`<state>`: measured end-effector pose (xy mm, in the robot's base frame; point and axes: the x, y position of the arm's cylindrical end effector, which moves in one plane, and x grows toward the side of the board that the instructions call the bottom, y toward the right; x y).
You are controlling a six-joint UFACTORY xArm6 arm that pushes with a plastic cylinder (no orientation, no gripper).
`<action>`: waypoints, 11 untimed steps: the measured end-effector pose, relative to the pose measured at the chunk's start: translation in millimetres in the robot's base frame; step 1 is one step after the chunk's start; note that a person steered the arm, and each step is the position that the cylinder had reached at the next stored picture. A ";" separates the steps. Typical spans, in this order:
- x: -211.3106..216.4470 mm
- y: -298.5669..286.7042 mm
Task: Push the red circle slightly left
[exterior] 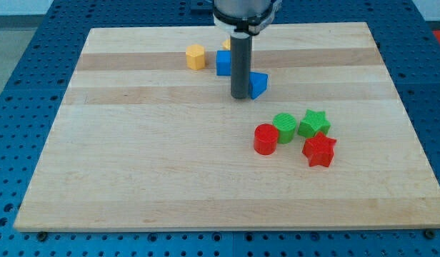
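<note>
The red circle sits right of the board's centre, touching a green cylinder on its upper right. My tip is above and slightly left of the red circle, apart from it, right beside a blue triangle-like block. The rod hangs from the arm at the view's top.
A green star and a red star lie right of the red circle. A blue block and a yellow hexagon lie near the view's top; another yellow block is mostly hidden behind the rod. The wooden board rests on a blue pegboard.
</note>
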<state>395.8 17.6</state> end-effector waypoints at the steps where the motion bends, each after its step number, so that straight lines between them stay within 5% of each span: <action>1: 29.7 15.7; 3: 29.9 142.6; 5: 96.0 174.9; 8: 92.7 151.8; 11: 90.3 28.3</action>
<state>486.2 45.8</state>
